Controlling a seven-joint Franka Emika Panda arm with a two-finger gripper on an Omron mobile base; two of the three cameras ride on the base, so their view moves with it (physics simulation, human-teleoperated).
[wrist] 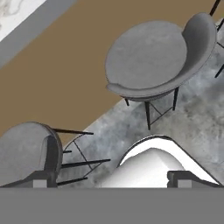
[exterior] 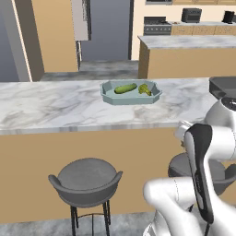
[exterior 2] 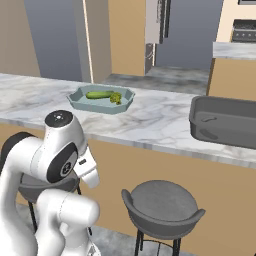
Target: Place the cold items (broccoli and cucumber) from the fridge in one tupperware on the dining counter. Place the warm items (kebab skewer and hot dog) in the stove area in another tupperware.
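Observation:
A pale blue tupperware point(exterior: 110, 97) point(exterior 2: 75, 102) rests on the marble dining counter point(exterior: 50, 108) point(exterior 2: 160, 120). Inside it lie the cucumber point(exterior: 125, 88) point(exterior 2: 99, 94) and the broccoli point(exterior: 145, 89) point(exterior 2: 116, 98), side by side. My arm is folded low in front of the counter. My gripper point(wrist: 114, 179) stands open with nothing between its fingertips point(wrist: 41, 179), looking down at the stools and the floor. A dark grey tupperware point(exterior 2: 225, 120) point(exterior: 223, 85) sits further right on the counter and looks empty. The kebab skewer and hot dog are out of view.
Three grey stools point(exterior: 87, 177) point(exterior 2: 162, 202) point(wrist: 148, 57) stand in front of the counter's brown side panel; one stool point(wrist: 24, 153) is close under my arm. A stove point(exterior: 156, 25) point(exterior 2: 245, 30) stands far back behind a second counter point(exterior: 184, 44).

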